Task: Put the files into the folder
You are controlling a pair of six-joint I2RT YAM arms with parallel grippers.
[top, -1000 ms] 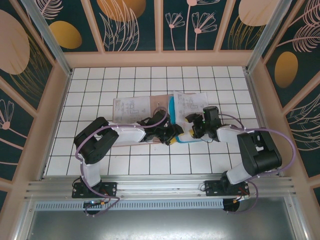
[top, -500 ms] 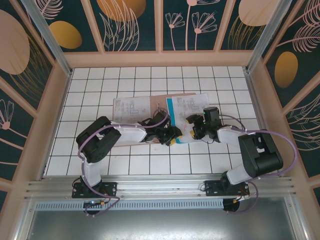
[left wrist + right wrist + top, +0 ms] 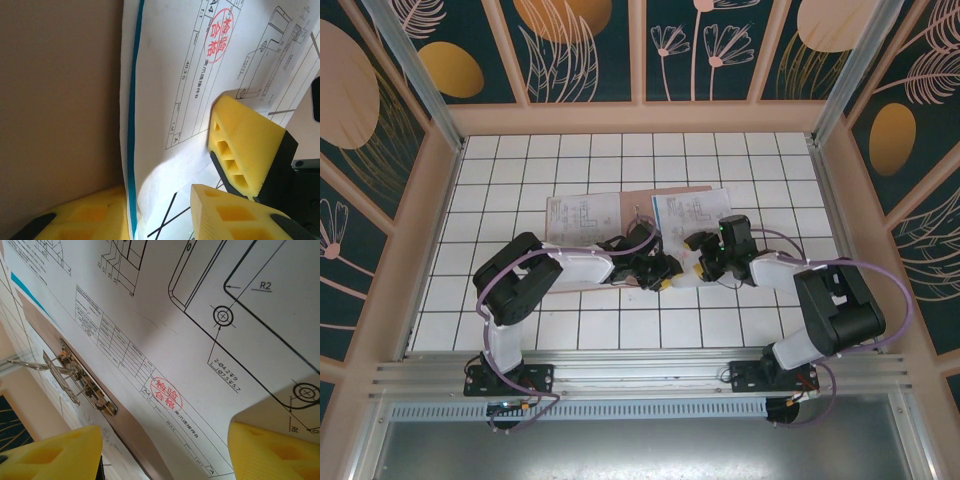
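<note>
The brown folder (image 3: pixel 670 190) lies open mid-table, its metal clip (image 3: pixel 82 382) bare in the right wrist view. On its right half lie the files: a white printed sheet (image 3: pixel 692 210) over a teal sheet, of which a thin left edge (image 3: pixel 131 125) shows. My left gripper (image 3: pixel 660 275) sits at the sheets' near left corner, jaws part closed with a gap, the corner between them (image 3: pixel 160 220). My right gripper (image 3: pixel 698 262) hovers open over the white sheet (image 3: pixel 165 455). One of its yellow fingers (image 3: pixel 245 145) shows in the left wrist view.
Another printed white sheet (image 3: pixel 578 215) lies on the folder's left half. White tiled tabletop (image 3: pixel 520 170) surrounds the folder, bounded by pinkish side walls (image 3: pixel 430 230). The two grippers are close together near the folder's front edge.
The white and teal sheets slid left onto the folder, with less teal showing. The left jaws have narrowed around the sheets' corner. The right gripper moved slightly left, still open.
</note>
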